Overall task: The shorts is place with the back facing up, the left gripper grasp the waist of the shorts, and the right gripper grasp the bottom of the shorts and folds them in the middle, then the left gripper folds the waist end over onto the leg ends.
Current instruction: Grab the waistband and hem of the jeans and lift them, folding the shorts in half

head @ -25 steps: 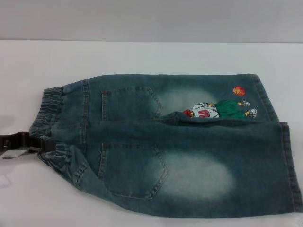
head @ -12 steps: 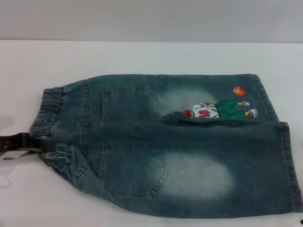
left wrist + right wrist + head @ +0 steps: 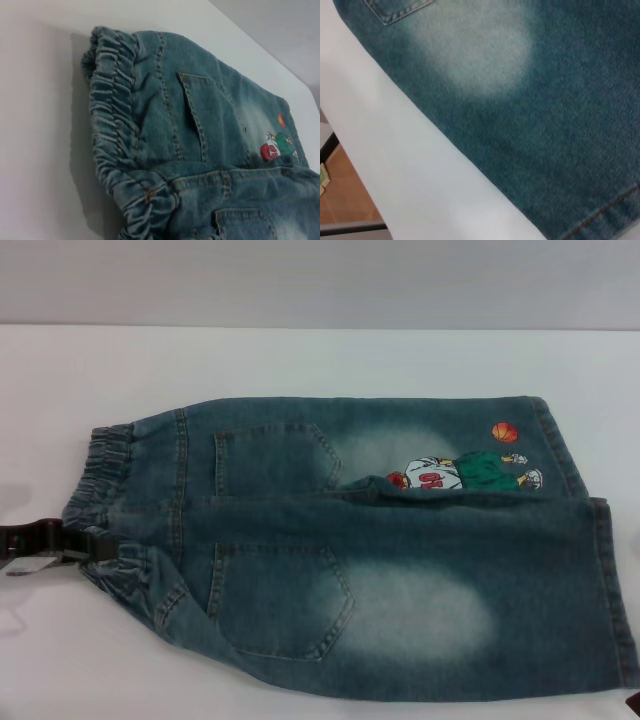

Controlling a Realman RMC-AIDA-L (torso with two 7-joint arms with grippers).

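A pair of denim shorts (image 3: pixel 350 540) lay flat on a white table (image 3: pixel 300 360), back side up, with two rear pockets showing. The elastic waist (image 3: pixel 105 505) pointed toward the robot's left and the leg hems (image 3: pixel 600 570) toward its right. A cartoon patch (image 3: pixel 460 472) of a figure with an orange basketball sat on the far leg near its hem.

The left gripper (image 3: pixel 45 540) was at the left edge of the head view, a dark shape low over the table and touching the gathered waist. Its fingers were closed on the fabric. The left wrist view looked along the ruffled waistband (image 3: pixel 120 140) and across the far pocket (image 3: pixel 210 115).

The right gripper was not clearly seen in any view, only a dark sliver at the head view's lower right corner. Its wrist camera looked down on the near leg's faded patch (image 3: pixel 475 45) and the table edge (image 3: pixel 420 170).
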